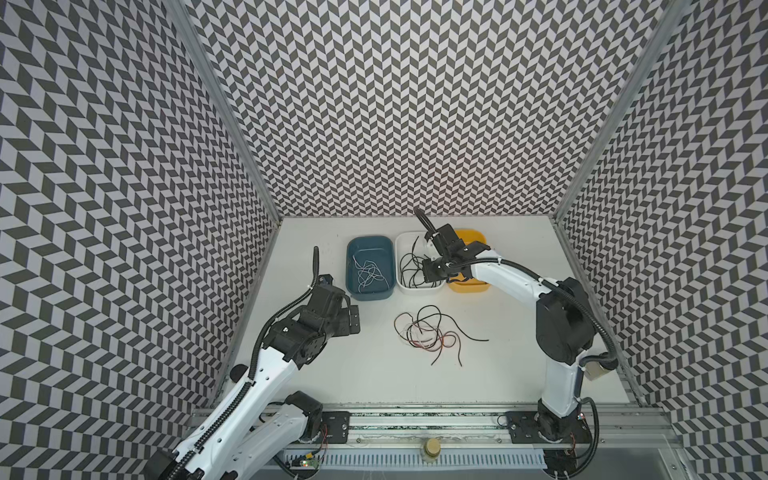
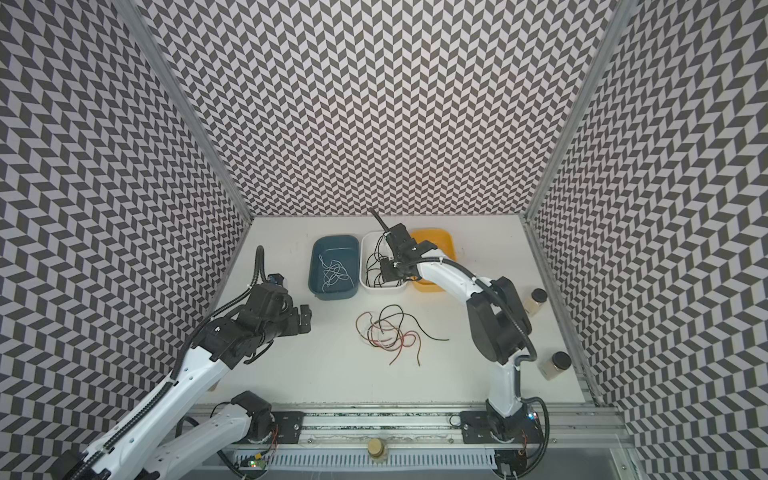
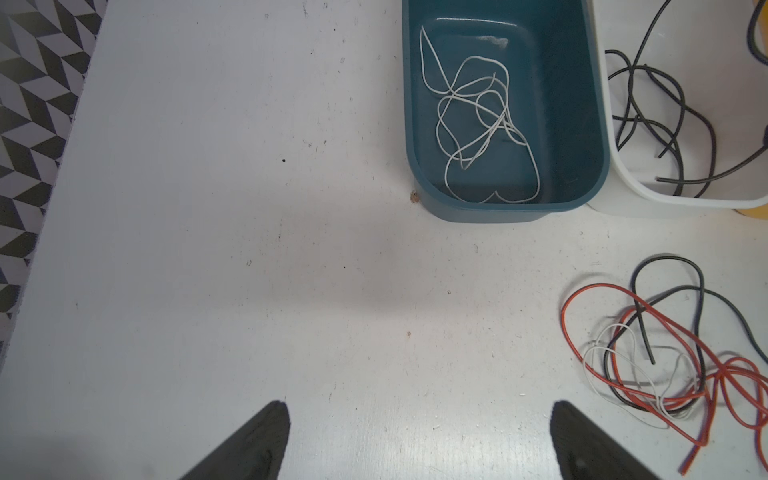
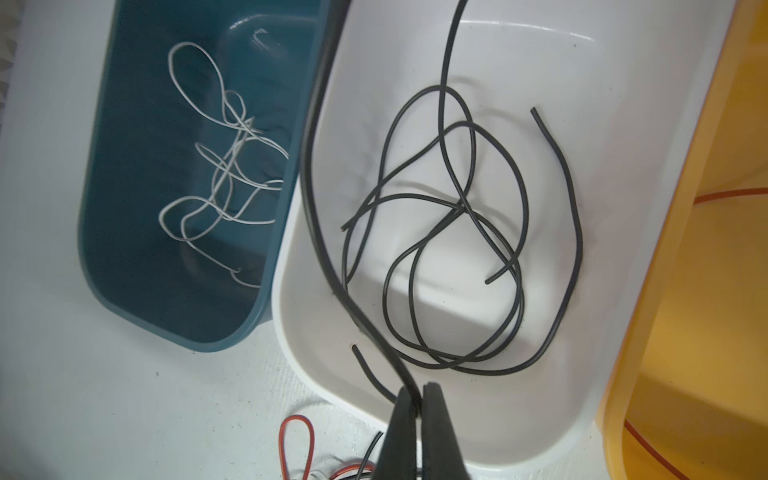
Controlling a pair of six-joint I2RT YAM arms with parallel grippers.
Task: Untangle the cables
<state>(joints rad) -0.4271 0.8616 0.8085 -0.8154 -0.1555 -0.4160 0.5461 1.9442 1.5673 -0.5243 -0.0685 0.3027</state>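
The black cable (image 4: 306,174), thin and likely limp and light, is pinched near its end between the right gripper's (image 4: 417,390) shut fingers, trailing ahead over the white bin (image 4: 540,83). The tangle (image 3: 723,370) lies beside the left gripper's (image 3: 420,409) wide-open, empty fingers; a free end looks the safest hold.

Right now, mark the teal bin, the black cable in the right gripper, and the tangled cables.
teal bin (image 3: 498,215): left wrist view, near wall.
held black cable (image 4: 306,174): right wrist view, mid-length.
tangled cables (image 3: 722,372): left wrist view, red-orange knot.
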